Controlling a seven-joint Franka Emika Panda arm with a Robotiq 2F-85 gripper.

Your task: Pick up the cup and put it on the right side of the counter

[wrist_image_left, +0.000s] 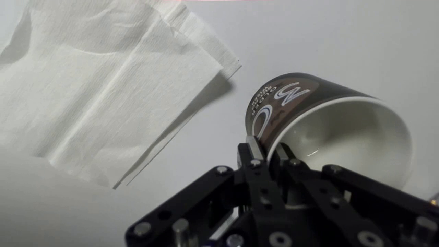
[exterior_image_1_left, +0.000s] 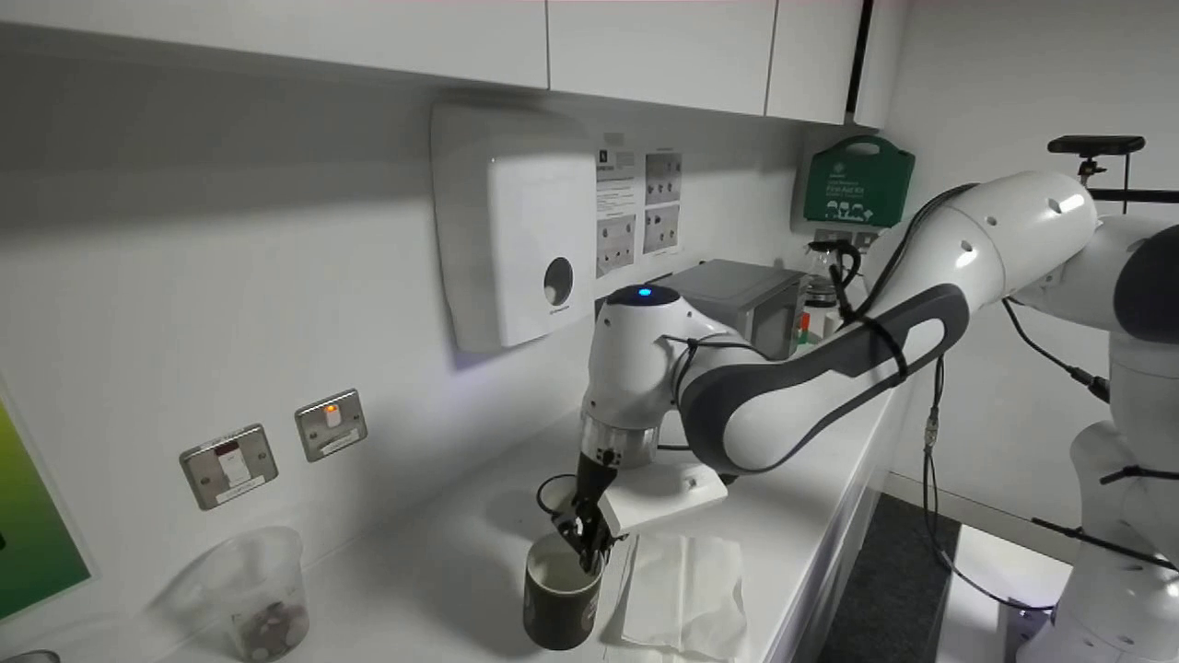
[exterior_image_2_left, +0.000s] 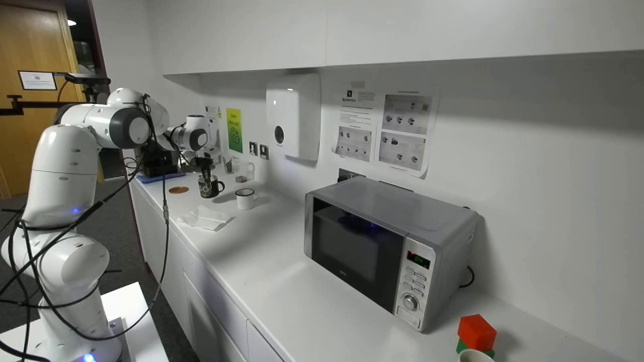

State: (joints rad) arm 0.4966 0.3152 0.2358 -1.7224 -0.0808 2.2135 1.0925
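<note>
As cup (exterior_image_1_left: 560, 610) should be stiff, breakable, my jaws pinch its rim, good hold, inside surface's (exterior_image_2_left: 271, 281) front edge.

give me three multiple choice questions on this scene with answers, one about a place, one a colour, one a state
1. Where does the creased white paper lie?
A) on the microwave
B) on the counter
C) on the floor

2. What colour is the inside of the dark mug?
A) pale
B) red
C) green

3. How does the gripper stand?
A) open, touching nothing
B) shut on the paper
C) shut on the mug's wall

Right letters:
1 B: both exterior views show it there.
2 A: the wrist view looks straight into the whitish interior.
3 C: in the wrist view one finger is inside the mug, the other outside, the wall between them.
</note>
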